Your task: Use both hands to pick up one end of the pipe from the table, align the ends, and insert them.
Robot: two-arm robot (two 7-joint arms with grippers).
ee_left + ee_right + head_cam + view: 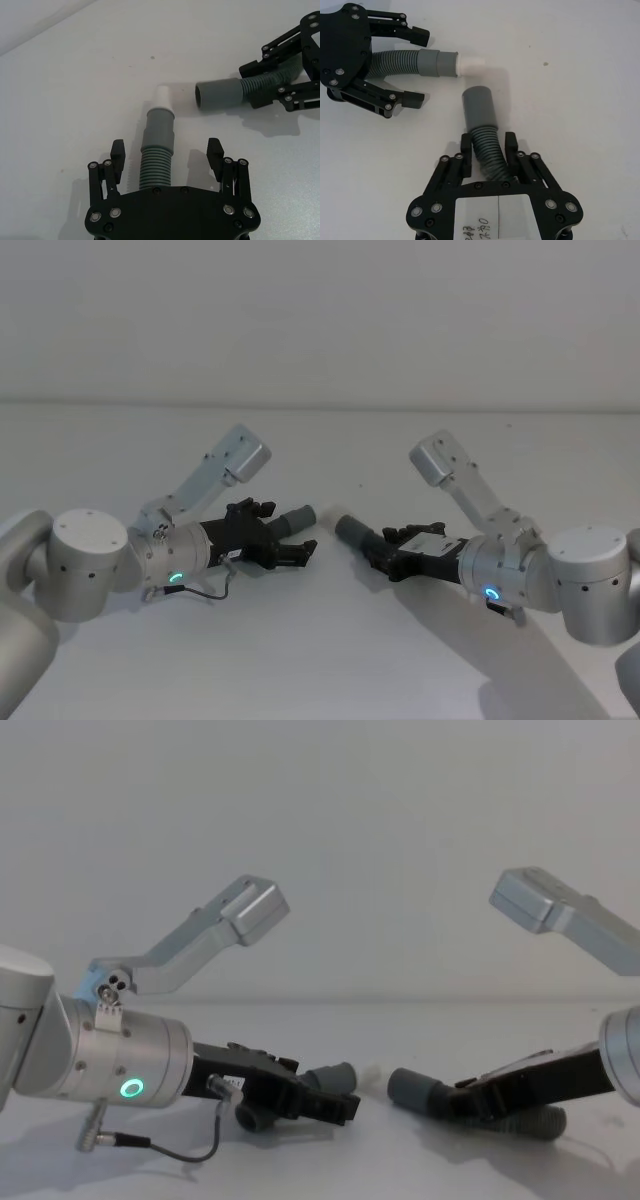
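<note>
1. The plain off-white matte worktop [330,660] carries both hose pieces near its middle, their open ends close together but apart.
2. The left black two-finger tool [166,147] straddles its hose with the fingers spread wide, released and touching nothing. The right black two-finger tool [488,143] is part-closed around the ribs of its own hose, not yet gripping.
3. The dark grey corrugated hose with the narrow cuff [156,167] lies between the left fingers. The dark grey corrugated hose with the wide socket [492,162] runs forward from between the right fingers.
4. The whitish tip [162,95] and the wide plain socket mouth [479,107] sit just beside each other at an angle, not in line.
5. The step in hand appears to be grasping. The next move likely calls for the right tool to finish closing and the left tool to close on the ribs behind the cuff. Both tools would then lift and turn until the tip faces the socket squarely, ready for pushing in.
</note>
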